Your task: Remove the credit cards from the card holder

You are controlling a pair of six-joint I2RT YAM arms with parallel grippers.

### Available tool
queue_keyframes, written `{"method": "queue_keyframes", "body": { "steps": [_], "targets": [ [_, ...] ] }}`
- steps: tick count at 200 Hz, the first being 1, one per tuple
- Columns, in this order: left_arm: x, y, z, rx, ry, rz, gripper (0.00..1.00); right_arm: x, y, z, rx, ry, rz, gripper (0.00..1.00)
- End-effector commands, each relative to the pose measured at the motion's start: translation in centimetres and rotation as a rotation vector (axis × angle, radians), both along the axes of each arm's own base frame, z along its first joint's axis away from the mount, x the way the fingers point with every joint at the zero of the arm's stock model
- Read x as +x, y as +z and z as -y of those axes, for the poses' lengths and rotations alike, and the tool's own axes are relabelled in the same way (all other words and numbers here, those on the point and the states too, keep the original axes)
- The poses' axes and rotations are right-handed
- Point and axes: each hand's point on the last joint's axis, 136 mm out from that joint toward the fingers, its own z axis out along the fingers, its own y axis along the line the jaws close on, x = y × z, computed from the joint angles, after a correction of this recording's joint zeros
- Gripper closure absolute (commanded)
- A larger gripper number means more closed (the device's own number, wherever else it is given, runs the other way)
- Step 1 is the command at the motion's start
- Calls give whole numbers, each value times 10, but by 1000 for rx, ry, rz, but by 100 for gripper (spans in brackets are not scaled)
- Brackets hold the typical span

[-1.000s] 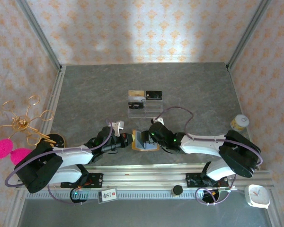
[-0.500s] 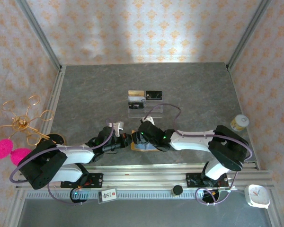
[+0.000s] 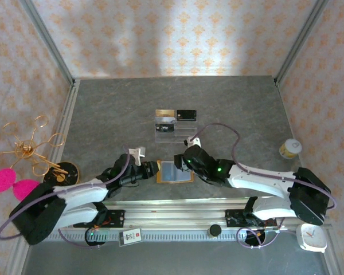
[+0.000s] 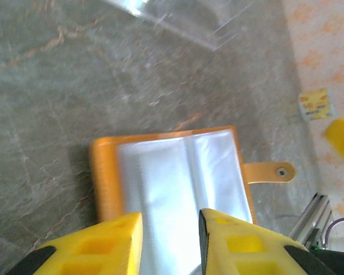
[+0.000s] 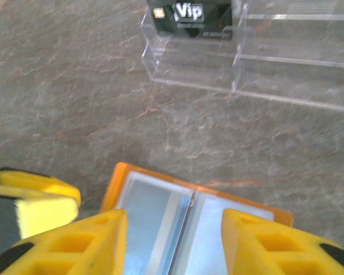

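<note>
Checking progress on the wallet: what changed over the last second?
The right gripper swung left over the card holder, then drew back right; the holder now lies open flat. The left gripper stayed at its left edge, the acrylic stand unmoved.

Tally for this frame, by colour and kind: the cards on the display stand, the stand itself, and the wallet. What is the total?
gold card: 1
silver-white card: 1
black cards: 2
clear acrylic stand: 1
tan-orange card holder: 1
Total: 6
</note>
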Motion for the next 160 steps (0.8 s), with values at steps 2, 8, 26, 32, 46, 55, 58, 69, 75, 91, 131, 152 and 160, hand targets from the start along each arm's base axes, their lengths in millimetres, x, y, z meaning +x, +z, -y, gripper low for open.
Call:
{"method": "queue_keyframes", "body": {
  "steps": [2,8,26,32,46,55,58,69,75,91,131,152,160],
  "targets": [
    [3,6,-14,69,36,38,69,-12,-15,-11,18,75,-64,56],
    [5,11,-12,71,31,50,69,-12,-19,-13,14,81,-72,56],
    [10,17,-9,84,27,60,69,-9,-39,-21,-34,90,-90,54],
    [11,17,-10,90,32,60,69,-7,-45,-24,-62,94,-90,54],
    [12,15,-16,107,56,59,68,-2,-54,-30,-138,92,-72,54],
    [11,15,-20,111,73,63,67,1,-60,-33,-174,87,-65,54],
    [11,15,-21,113,78,65,67,1,-62,-34,-180,86,-67,55],
    [10,15,-26,117,97,73,66,3,-66,-36,-200,82,-66,55],
    [10,15,-29,120,107,76,66,4,-70,-36,-216,75,-63,55],
    [8,14,-33,121,120,83,65,8,-73,-36,-275,57,-40,55],
    [6,9,-32,124,104,76,65,7,-74,-39,-356,53,15,52],
    [7,8,-30,125,100,77,65,2,-81,-43,-419,75,26,52],
    [7,8,-30,122,97,78,65,0,-83,-44,-428,82,29,52]
  ]
}}
